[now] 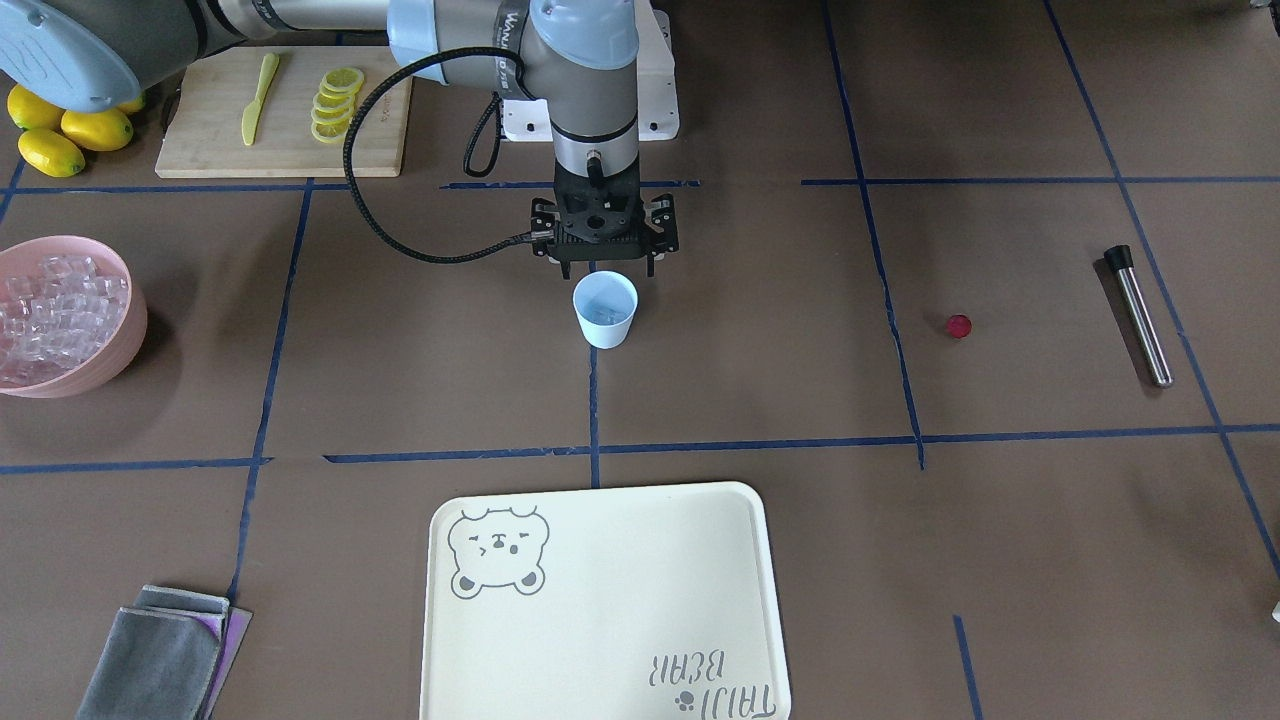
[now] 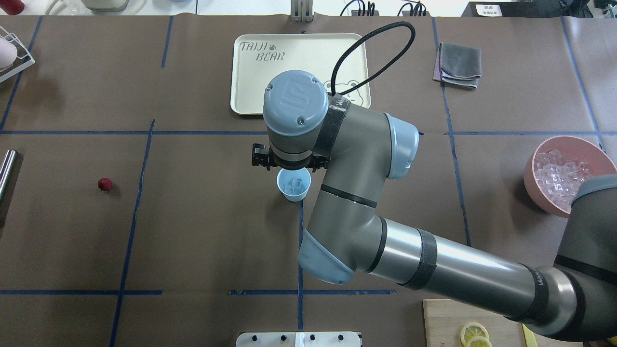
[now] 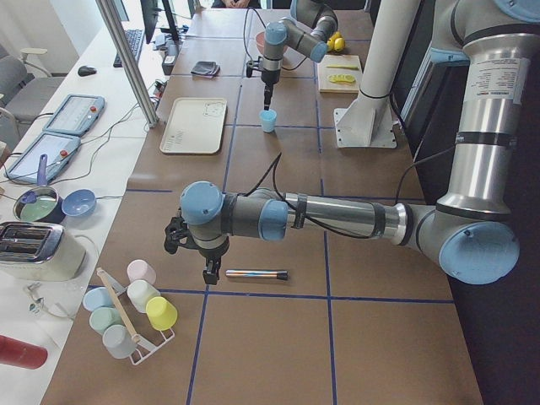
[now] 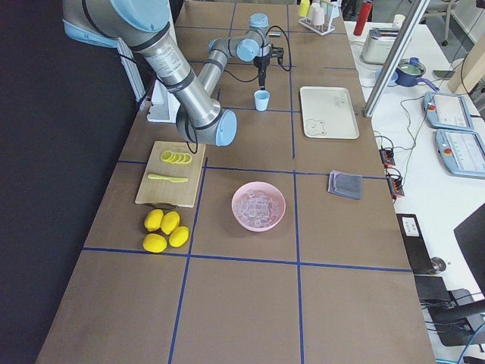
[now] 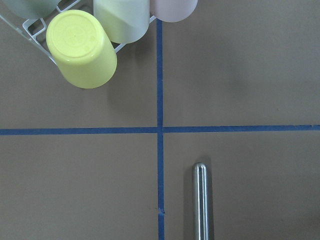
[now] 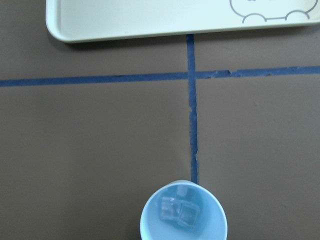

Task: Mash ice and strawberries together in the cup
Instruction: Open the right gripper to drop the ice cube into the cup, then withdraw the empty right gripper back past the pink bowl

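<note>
The pale blue cup [image 1: 605,310] stands upright at the table's middle with two or three clear ice cubes [image 6: 179,210] in its bottom. My right gripper [image 1: 606,268] hangs just above its rim, open and empty. More ice [image 1: 55,315] fills a pink bowl [image 1: 125,340]. The small red strawberry [image 1: 959,326] lies alone on the mat, far from the cup. My left gripper [image 3: 211,272] shows only in the exterior left view, beside the bare end of a steel muddler [image 1: 1140,315]; I cannot tell whether it is open or shut.
A cream bear tray [image 1: 620,600] lies beyond the cup on the operators' side. A cutting board [image 1: 210,140] holds lemon slices and a yellow knife, with whole lemons [image 1: 70,130] beside it. Folded grey cloths [image 1: 165,655] and a rack of cups [image 5: 80,50] sit near edges.
</note>
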You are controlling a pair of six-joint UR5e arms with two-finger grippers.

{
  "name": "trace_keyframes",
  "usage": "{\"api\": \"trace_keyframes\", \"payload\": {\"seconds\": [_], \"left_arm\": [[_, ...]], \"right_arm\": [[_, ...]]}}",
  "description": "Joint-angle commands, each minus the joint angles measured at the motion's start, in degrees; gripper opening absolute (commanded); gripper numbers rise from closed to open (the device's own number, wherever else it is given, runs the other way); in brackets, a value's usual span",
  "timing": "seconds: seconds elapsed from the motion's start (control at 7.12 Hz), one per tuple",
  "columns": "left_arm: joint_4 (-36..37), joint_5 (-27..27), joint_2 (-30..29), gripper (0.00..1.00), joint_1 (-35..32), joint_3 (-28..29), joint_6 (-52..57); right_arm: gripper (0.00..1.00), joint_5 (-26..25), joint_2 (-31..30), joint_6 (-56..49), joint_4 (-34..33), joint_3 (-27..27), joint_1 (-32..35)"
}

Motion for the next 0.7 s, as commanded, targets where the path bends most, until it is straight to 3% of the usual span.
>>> {"api": "trace_keyframes", "payload": {"seconds": [0.0,0.28,0.56], "left_arm": [[-8.02,0.38,1.71,1.0,4.46,-1.33,-4.26],[-20.56,1.16,4.25,1.0,11.29,-4.66,-23.38],[-22.2,8.51,5.15,1.0,21.73,-13.6,-40.34]], "right_arm": [[0.99,1.38,-4.35,-2.87,-0.25,5.14,4.74],[0.99,6.55,-13.14,-8.94,-0.25,11.82,11.59],[0.99,9.02,-19.92,-17.8,0.19,14.31,17.22]]}}
